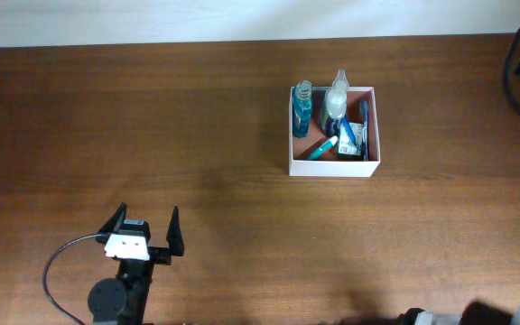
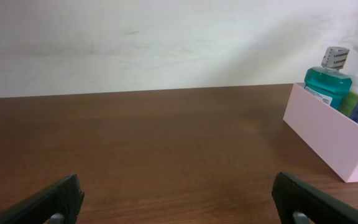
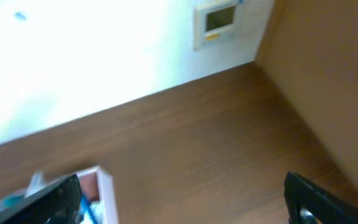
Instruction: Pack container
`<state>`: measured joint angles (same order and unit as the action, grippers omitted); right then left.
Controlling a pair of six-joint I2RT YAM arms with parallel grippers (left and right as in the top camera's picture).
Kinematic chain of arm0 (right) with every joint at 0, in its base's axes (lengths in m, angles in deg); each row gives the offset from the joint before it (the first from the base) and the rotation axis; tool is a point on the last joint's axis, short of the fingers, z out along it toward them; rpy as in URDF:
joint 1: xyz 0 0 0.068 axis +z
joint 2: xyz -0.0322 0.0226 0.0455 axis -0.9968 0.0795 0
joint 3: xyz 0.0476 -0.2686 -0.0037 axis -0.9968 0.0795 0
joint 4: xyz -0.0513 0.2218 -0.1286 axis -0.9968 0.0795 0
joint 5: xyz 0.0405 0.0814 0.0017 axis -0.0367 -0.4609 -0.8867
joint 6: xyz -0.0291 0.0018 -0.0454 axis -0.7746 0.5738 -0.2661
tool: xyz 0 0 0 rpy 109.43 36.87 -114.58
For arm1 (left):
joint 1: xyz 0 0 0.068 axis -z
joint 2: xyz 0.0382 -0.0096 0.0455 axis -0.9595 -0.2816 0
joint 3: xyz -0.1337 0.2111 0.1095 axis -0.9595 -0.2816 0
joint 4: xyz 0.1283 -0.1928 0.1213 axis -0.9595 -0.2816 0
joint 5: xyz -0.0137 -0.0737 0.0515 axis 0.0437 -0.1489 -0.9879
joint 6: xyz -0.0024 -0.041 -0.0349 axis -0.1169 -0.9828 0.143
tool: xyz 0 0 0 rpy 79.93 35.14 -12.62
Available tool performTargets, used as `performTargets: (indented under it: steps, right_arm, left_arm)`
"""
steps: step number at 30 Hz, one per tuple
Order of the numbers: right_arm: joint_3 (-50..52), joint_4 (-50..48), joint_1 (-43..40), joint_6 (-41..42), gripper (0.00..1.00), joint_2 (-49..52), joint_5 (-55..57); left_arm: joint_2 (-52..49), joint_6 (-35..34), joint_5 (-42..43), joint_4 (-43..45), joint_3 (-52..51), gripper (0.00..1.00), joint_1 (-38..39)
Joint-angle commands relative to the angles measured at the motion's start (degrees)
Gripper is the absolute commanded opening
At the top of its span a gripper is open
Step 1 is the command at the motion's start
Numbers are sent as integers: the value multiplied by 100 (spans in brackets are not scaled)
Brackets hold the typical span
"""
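From above, the container (image 1: 332,168) stands toward 1 o'clock on the table (image 1: 152,117). It already holds a teal bottle (image 1: 302,106), a clear bottle (image 1: 336,97) and smaller items that are hard to name. The left gripper (image 1: 147,217) waits at 7 o'clock, jaws apart and empty.

In the left wrist view the box wall lies at 3 o'clock, well apart from the fingers.

In the right wrist view the right gripper (image 3: 179,205) is spread and empty, and a blurred box corner shows at 8 o'clock.

No loose item shows, so packing seems finished. Any next move needs an object from outside these views.
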<state>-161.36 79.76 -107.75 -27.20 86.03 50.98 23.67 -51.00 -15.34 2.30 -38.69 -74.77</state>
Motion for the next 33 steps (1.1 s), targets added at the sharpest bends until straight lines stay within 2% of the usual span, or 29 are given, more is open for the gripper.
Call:
performTargets:
  steps: [1, 5, 19, 28, 33]
  right_arm:
    - [691, -87, 313, -26, 99, -737, 63]
    - [1296, -199, 684, -28, 99, -1665, -42]
    - [3648, -1541, 1644, -35, 99, -4642, -57]
    - [4367, -1587, 1744, -437, 99, -5475, -470]
    - [4942, -2135, 1749, -437, 99, -5939, -470]
  left_arm:
    - [55, -55, 59, -17, -26, 99, 22]
    - [55, -55, 59, -17, -26, 99, 22]
    - [55, -55, 59, -17, -26, 100, 22]
    - [55, -55, 59, -17, -26, 99, 22]
    - [55, -55, 59, -17, -26, 99, 22]
